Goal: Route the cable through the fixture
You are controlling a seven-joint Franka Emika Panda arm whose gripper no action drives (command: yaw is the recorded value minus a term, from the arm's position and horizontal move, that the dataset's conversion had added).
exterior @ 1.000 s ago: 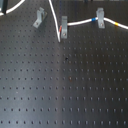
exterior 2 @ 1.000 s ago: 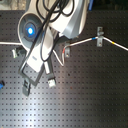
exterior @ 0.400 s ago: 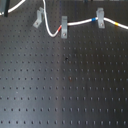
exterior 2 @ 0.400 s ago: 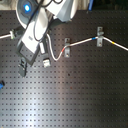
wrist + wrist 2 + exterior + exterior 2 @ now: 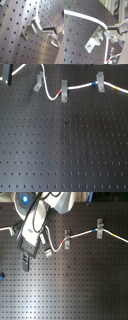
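The white cable [image 5: 51, 97] comes in from the first exterior view's top left and drops past the slanted grey fixture [image 5: 37, 84]. It then loops up through the middle upright clip [image 5: 64, 91] at its red band and runs on through the right clip [image 5: 100, 83]. In the second exterior view the fixture [image 5: 47, 252] lies just right of my gripper [image 5: 26, 258]. Both wrist views show the fixture [image 5: 31, 30] [image 5: 95, 41] close by. The cable [image 5: 89, 17] bends at my fingertips [image 5: 111, 33], which look shut on it.
The black perforated board [image 5: 65, 149] fills both exterior views. The arm's white body [image 5: 47, 212] hangs over the second exterior view's top left. A small blue object [image 5: 1, 276] lies at the second exterior view's left edge. Metal framing [image 5: 115, 8] stands beyond the board.
In the second exterior view the arm and gripper have shifted up and slightly left, with the held middle part of the cable. The clips and the routed stretch of cable have not moved.
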